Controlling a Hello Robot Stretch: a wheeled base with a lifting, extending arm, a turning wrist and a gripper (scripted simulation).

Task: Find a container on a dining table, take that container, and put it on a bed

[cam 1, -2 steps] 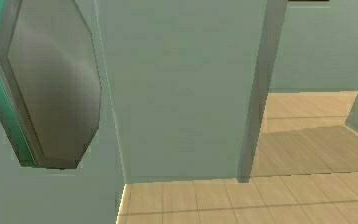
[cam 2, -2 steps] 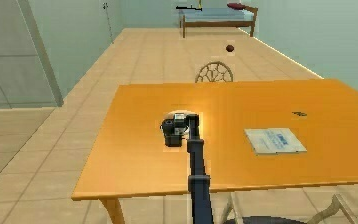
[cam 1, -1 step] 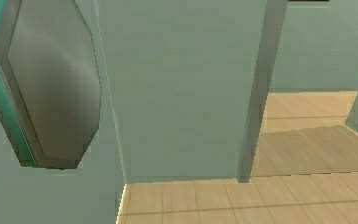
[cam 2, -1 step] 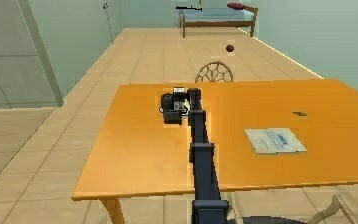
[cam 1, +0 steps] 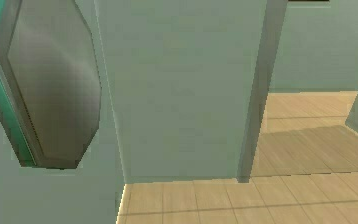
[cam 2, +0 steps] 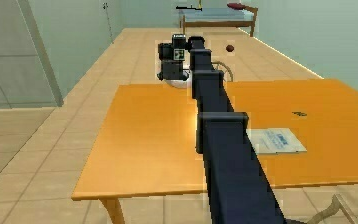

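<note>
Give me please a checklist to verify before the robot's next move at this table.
1. The arm reaches across the orange table: ok.
2. The fingers are at the far edge by a white rounded thing; whether it is the container: cannot tell.
3. Something held: cannot tell.
4. The white booklet lies clear of the arm: ok.
5. Straight path ahead: not ok, a wall stands close; an opening is at the forward view's right.

Unevenly lit across the orange table. Dimmer on the grey-green wall ahead, with brighter bands on the tan floor beyond.
</note>
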